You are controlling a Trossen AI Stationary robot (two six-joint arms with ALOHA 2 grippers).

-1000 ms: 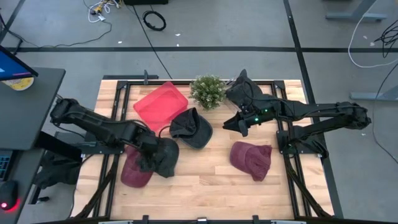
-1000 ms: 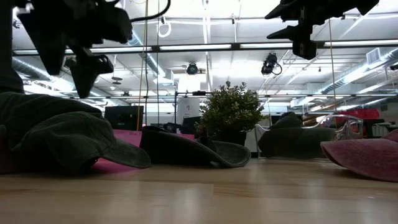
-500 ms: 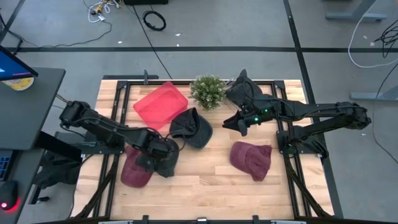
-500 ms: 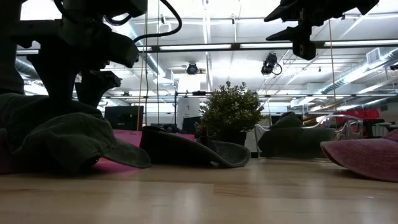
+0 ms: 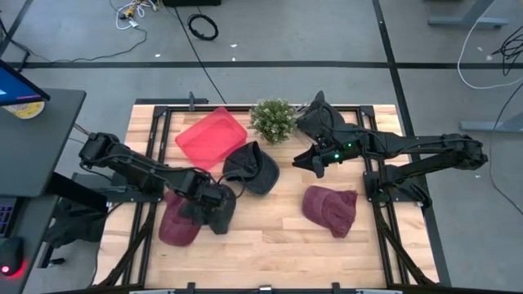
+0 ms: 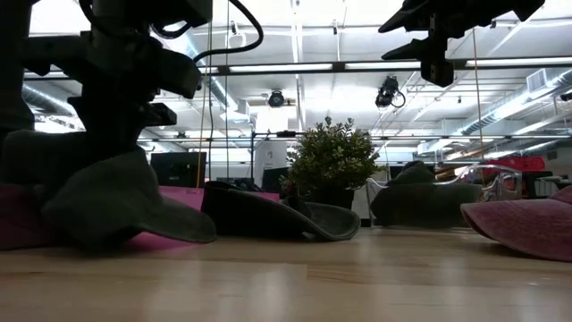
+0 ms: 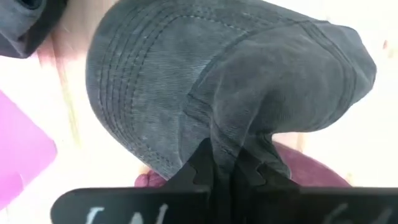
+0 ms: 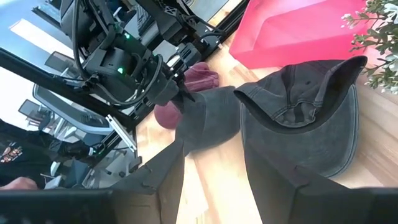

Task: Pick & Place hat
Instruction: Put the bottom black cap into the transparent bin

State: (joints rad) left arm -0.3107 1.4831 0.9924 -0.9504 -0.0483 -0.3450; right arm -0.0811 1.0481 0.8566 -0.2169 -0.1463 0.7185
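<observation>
A dark grey hat [image 5: 217,209] lies at the table's near left, partly on a maroon hat [image 5: 175,227]. My left gripper [image 5: 201,198] stands on the grey hat's crown, shut on it; in the low view the hat [image 6: 116,201] rises in a peak to the gripper. A second dark hat [image 5: 252,167] lies at mid-table, crown down, beside a red tray [image 5: 211,135]. Another maroon hat [image 5: 331,208] rests on the right. My right gripper [image 5: 317,164] hangs open above the table's far middle, holding nothing. My left gripper pinches a gathered fold of the grey hat's crown [image 7: 239,140] between its two fingers, coming from above and pointing down. The cloth puckers up into the fingers. The brim [image 7: 134,87] and lower edge still rest on the table and on the maroon hat.
A potted plant [image 5: 274,119] stands at the far middle, next to the tray. Bare wood lies along the near edge between the two maroon hats. The black frame rails border the table on each side.
My left gripper has come down onto the dark grey hat's crown and shut on it. The crown's cloth, which was rounded, is now drawn up into a peak under the fingers, while the brim has stayed on the table.
</observation>
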